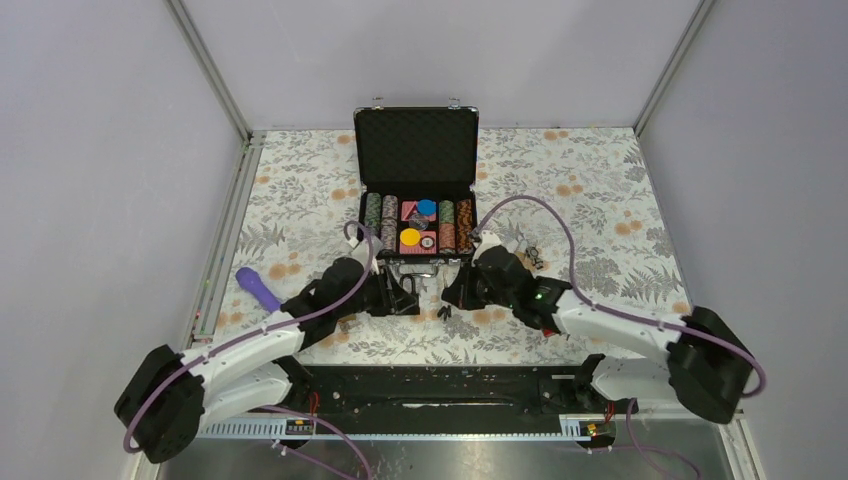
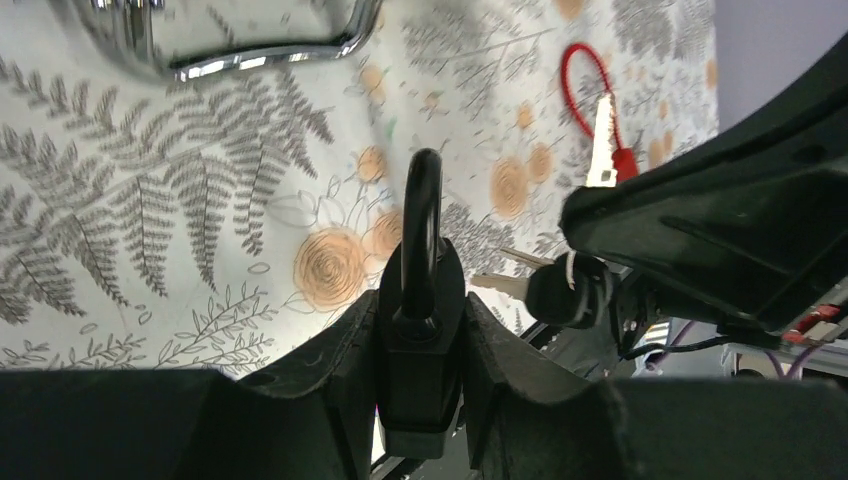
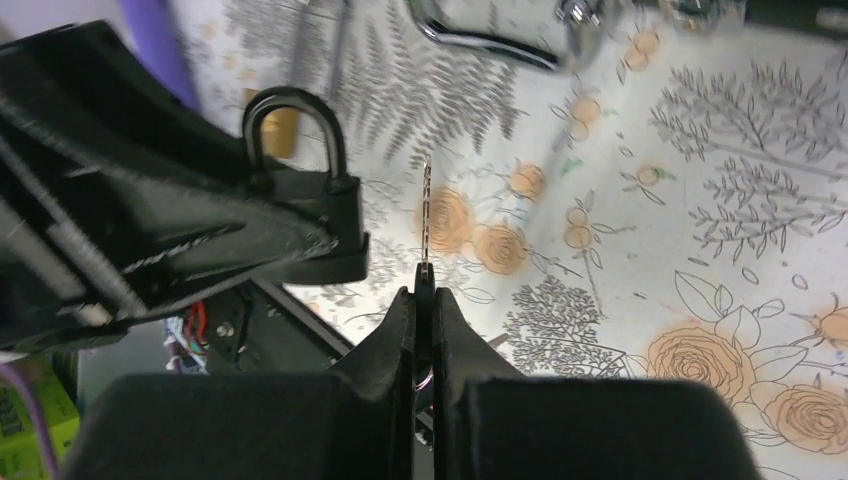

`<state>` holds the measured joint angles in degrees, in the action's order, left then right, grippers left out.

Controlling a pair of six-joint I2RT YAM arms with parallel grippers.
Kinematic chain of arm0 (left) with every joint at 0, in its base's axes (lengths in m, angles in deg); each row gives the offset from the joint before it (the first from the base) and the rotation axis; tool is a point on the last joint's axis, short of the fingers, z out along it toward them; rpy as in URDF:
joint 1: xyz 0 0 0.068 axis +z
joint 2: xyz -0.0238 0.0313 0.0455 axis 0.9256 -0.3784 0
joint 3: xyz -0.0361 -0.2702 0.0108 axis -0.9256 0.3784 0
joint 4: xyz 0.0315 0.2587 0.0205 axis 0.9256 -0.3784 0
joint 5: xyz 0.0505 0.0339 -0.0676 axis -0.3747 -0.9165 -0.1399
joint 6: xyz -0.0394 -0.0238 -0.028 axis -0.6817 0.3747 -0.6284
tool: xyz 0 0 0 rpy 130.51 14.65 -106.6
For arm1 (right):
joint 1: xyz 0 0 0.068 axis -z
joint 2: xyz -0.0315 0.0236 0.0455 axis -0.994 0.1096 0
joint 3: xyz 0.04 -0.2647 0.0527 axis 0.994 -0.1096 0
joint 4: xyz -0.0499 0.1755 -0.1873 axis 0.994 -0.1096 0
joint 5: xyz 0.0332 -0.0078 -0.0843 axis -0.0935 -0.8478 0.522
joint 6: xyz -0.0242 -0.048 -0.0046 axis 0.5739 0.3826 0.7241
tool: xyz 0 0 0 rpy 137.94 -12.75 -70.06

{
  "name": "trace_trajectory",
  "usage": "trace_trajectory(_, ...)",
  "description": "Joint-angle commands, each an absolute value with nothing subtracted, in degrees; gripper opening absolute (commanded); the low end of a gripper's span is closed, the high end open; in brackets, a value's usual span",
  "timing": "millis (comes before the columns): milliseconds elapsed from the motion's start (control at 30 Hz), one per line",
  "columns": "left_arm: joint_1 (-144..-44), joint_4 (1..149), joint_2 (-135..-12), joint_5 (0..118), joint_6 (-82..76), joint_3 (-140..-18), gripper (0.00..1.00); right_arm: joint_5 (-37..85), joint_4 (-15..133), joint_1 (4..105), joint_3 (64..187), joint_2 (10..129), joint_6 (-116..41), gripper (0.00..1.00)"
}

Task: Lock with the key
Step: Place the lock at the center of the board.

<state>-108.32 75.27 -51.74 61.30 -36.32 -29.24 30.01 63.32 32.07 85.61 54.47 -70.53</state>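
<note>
While L jaws clamp padlock [image 2: 420, 350], R jaws pinch key [image 3: 424, 230]; case [image 1: 416, 145] beyond.

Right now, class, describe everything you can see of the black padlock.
The padlock has a matt black, boxy body and a black arched shackle whose two legs both seem to enter the body. It is held above the floral tablecloth, shackle pointing away from the left gripper, whose fingers clamp the body's two sides. The key stands beside it, not touching.
</note>
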Motion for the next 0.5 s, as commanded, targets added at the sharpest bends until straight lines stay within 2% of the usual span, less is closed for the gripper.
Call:
trace_trajectory(0,-109.2,87.8,-55.5,63.7,-41.2,-28.3,0.0,32.1,69.0,31.7,85.7,61.6,-77.7,0.0)
trace_trajectory(133,-111.0,90.4,-60.6,64.8,-42.6,-28.1,0.01,30.6,68.1,31.3,87.6,68.2,-79.7,0.0)
trace_trajectory(300,-111.9,89.3,-65.3,66.1,-43.1,-29.2,0.11,29.0,67.9,30.3,89.4,73.3,-81.0,0.02)
trace_trajectory(400,-111.9,85.5,-66.0,65.1,-42.6,-30.3,0.25,29.6,66.1,30.2,90.4,75.3,-81.8,0.09)
trace_trajectory(467,-111.9,81.8,-65.2,62.4,-41.4,-31.1,0.46,30.7,63.2,30.2,91.4,75.9,-82.1,0.19)
